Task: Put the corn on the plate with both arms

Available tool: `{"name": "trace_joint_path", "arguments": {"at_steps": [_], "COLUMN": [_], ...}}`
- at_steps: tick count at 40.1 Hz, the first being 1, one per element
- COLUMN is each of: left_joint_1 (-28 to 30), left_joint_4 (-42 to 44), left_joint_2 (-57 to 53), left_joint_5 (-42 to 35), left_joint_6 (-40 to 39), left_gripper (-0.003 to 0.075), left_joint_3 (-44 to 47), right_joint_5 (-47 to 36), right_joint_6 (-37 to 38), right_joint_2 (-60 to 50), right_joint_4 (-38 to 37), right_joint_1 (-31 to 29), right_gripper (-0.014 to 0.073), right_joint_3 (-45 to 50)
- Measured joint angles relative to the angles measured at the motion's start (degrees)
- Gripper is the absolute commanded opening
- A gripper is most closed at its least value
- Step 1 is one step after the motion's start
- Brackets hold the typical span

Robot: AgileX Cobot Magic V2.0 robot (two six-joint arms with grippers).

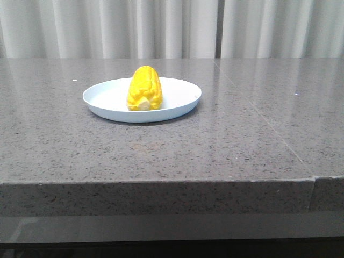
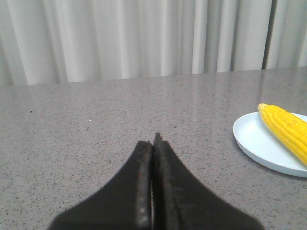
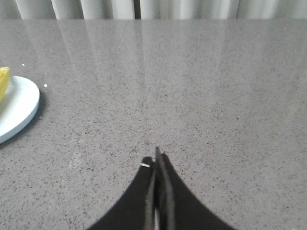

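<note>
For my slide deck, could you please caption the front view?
Bright yellow corn cob lying on the round pale blue plate on a grey speckled stone table; no arms in view.

Grey speckled stone tabletop [image 1: 226, 140] is filling most of the front view, its polished surface reflecting soft, even light in pale vertical streaks. A thin seam [image 1: 257, 115] is running diagonally across the right part of the top, and a joint is showing at the front edge near the right corner. White pleated curtains [image 1: 161, 27] are hanging behind the table, covering the whole back.
</note>
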Motion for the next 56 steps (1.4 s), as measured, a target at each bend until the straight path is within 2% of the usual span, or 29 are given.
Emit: {"name": "trace_joint_path", "arguments": {"at_steps": [11, 56], "left_joint_1": [0.0, 0.16], "left_joint_4": [0.0, -0.22], "left_joint_2": [0.0, -0.21], "left_joint_5": [0.0, 0.0], "left_joint_6": [0.0, 0.3], "left_gripper": [-0.002, -0.002], "left_joint_3": [0.0, 0.05], "right_joint_5": [0.0, 0.1], "right_joint_6": [0.0, 0.0], "right_joint_2": [-12.58, -12.87], "right_joint_4": [-0.09, -0.09], "right_joint_1": [0.0, 0.0], "right_gripper": [-0.009, -0.009], "right_joint_3": [4.24, 4.89]}}
